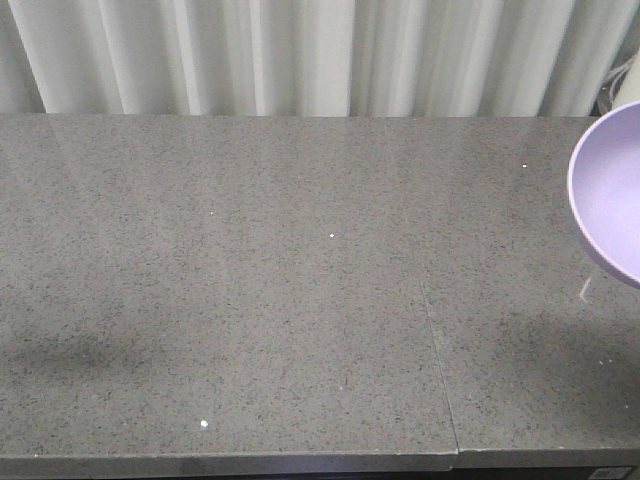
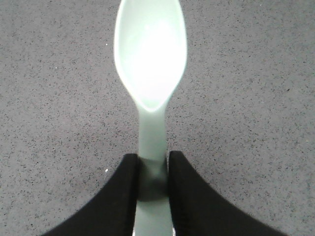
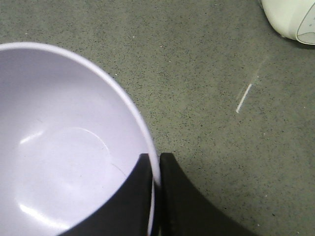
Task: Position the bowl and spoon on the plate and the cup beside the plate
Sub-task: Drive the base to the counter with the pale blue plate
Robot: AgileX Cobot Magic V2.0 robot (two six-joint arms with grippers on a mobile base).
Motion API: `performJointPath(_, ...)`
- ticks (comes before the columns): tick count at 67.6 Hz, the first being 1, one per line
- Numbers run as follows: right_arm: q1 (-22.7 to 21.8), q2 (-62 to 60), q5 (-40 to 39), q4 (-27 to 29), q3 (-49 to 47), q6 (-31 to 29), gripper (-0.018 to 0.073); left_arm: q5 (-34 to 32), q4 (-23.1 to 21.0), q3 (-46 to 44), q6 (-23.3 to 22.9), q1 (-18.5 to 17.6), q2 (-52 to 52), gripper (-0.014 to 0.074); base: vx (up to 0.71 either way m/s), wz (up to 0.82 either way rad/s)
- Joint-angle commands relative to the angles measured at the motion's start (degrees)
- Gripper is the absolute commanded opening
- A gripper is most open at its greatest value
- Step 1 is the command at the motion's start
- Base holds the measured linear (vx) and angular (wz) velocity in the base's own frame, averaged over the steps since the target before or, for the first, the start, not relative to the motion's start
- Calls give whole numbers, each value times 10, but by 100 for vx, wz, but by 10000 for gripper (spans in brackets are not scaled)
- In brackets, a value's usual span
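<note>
The lavender bowl hangs above the grey table at the far right edge of the front view, partly cut off. In the right wrist view my right gripper is shut on the bowl, one finger inside the rim and one outside. The pale mint-green spoon shows in the left wrist view, its handle clamped between the black fingers of my left gripper, its bowl end pointing away over the table. Plate and cup are out of view. Neither gripper shows in the front view.
A grey speckled table fills the front view, with a seam running to its front edge at the right. White curtains hang behind. A white rounded object stands at the top right of the right wrist view.
</note>
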Motion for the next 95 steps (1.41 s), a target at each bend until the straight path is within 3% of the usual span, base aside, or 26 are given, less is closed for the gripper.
performJointPath(1,-1,-4,-40,0,-17,-4,-6,-27,-2,-13,0,-3,-13,-6,-2,-7)
performJointPath(40,-1,-4,-40,0,-17,-4,-6,-27,-2,-13,0,-3,-13,-6,-3,-18)
performJointPath(95,-1,-4,-40,0,-17,-4,-6,-28,-2,-13,0,-3,-13,-6,-7,-44)
